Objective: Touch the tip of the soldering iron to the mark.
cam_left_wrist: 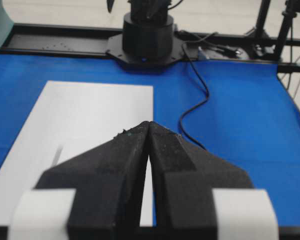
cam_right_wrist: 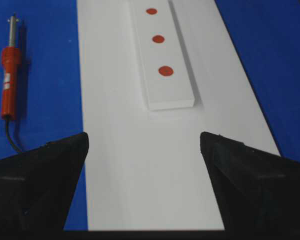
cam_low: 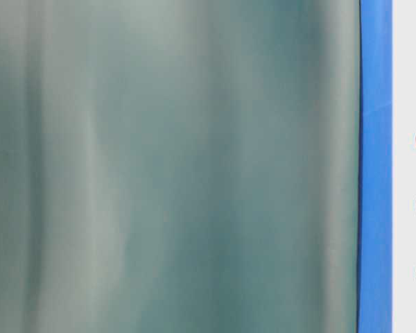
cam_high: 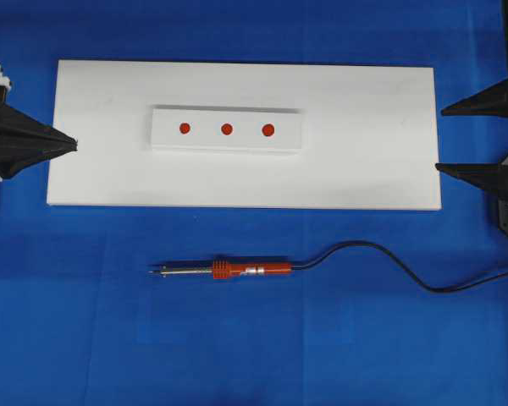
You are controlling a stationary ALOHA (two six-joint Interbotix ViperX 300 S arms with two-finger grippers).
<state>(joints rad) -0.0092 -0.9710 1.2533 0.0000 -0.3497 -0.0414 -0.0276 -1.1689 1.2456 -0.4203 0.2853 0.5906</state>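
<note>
The soldering iron (cam_high: 237,270) lies flat on the blue mat in front of the white board, its tip (cam_high: 155,271) pointing left and its black cord (cam_high: 389,258) trailing right. The right wrist view has the soldering iron (cam_right_wrist: 8,80) at far left. Three red marks (cam_high: 227,129) sit in a row on a small white block (cam_high: 165,139); from the right wrist the nearest mark (cam_right_wrist: 165,71) comes first. My left gripper (cam_high: 74,144) is shut and empty at the board's left edge. My right gripper (cam_high: 441,139) is open and empty at the right edge. Neither touches the iron.
The white board (cam_high: 364,169) lies across the middle of the blue mat (cam_high: 85,321). A blurred grey-green surface (cam_low: 173,166) fills most of the table-level view. The right arm's base (cam_left_wrist: 147,35) and a black rail stand at the mat's far end.
</note>
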